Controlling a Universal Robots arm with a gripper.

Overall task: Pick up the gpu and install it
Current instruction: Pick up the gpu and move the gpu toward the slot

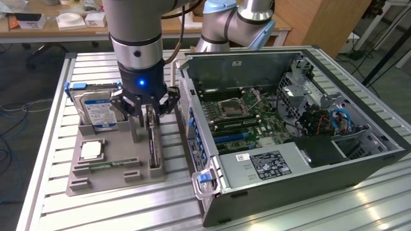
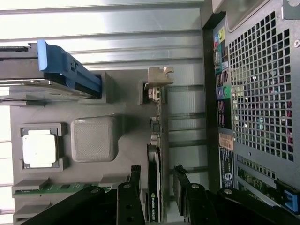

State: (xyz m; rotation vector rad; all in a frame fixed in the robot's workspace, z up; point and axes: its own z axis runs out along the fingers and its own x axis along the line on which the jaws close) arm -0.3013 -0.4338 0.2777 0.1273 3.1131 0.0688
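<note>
1. A ribbed metal table (image 1: 109,214) carries a grey tray (image 1: 96,185) beside an opened computer case (image 1: 359,159).
2. The gpu (image 1: 153,151) stands on edge in a tray slot, directly beneath the gripper (image 1: 149,115), both faces free for grasping.
3. The jaws stand apart, straddling the card.
4. Its lower edge is hidden in the slot.

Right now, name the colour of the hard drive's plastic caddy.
Caddy: blue, clearest in the wrist view.
</note>
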